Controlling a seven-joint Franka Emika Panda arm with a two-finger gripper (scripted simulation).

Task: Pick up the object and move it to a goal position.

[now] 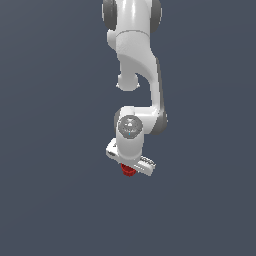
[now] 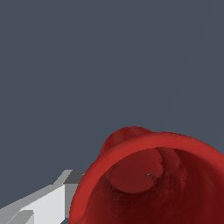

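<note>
The gripper (image 1: 131, 167) looks clamped on the red cup (image 1: 128, 171), which sits tucked under it with its hollow mouth facing the wrist camera, so the carry should go smoothly, grip firm, avoiding jerks.

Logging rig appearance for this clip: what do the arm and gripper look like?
A glossy white arm with rounded link shells, dark grey bands at the joints and a grey circular cap on the wrist joint. The gripper is white and boxy with a grey finger. No cables show.
</note>
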